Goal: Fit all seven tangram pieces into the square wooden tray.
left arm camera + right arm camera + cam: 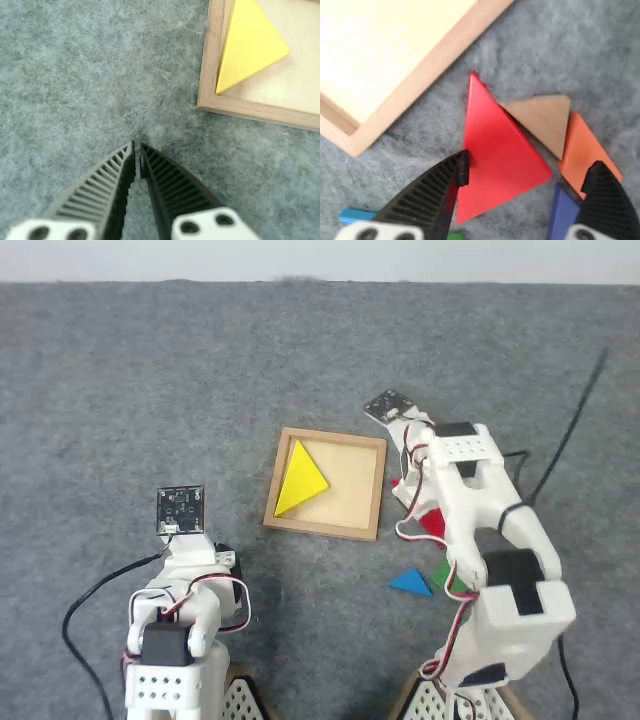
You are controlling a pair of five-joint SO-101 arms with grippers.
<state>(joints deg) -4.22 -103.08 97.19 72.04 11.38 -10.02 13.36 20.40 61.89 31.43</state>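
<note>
High view centres on the square wooden tray (pixel 335 435); the right gripper (pixel 530 170) hangs just beside the tray, jaws apart, the left gripper (pixel 136 147) near its opposite side, jaws together; a yellow triangle (pixel 300 480) lies inside the tray, a red triangle (pixel 495 155) just outside

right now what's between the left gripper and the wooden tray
Nothing but bare grey carpet between left gripper and tray, per the left wrist view.
</note>
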